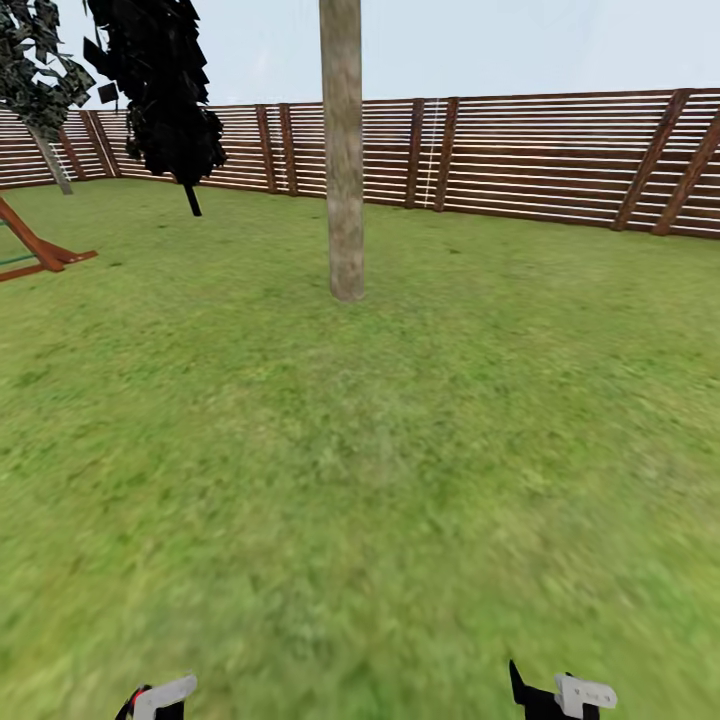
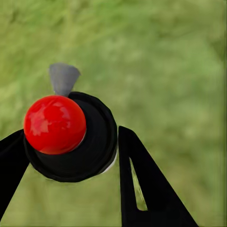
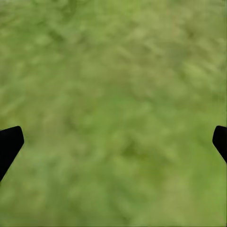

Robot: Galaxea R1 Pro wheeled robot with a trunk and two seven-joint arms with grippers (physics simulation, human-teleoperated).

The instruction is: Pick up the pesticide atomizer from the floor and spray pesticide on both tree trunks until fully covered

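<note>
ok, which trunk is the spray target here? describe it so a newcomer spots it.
Start at the slatted fence across the back of the lawn. The trunk stands in front of it, near centre: thick, bare, pale grey-beige. The black tree to its left is far slimmer and near-black.

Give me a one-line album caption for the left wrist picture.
Left gripper closed around the pesticide atomizer, its red round top and grey nozzle seen above blurred green lawn.

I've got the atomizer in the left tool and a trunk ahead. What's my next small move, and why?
Probably drive forward toward the tree trunk. The left tool is shut on the atomizer, its grey nozzle over grass, and a wide stretch of lawn lies between you and the trunk. Close in before raising the arm to spray.
</note>
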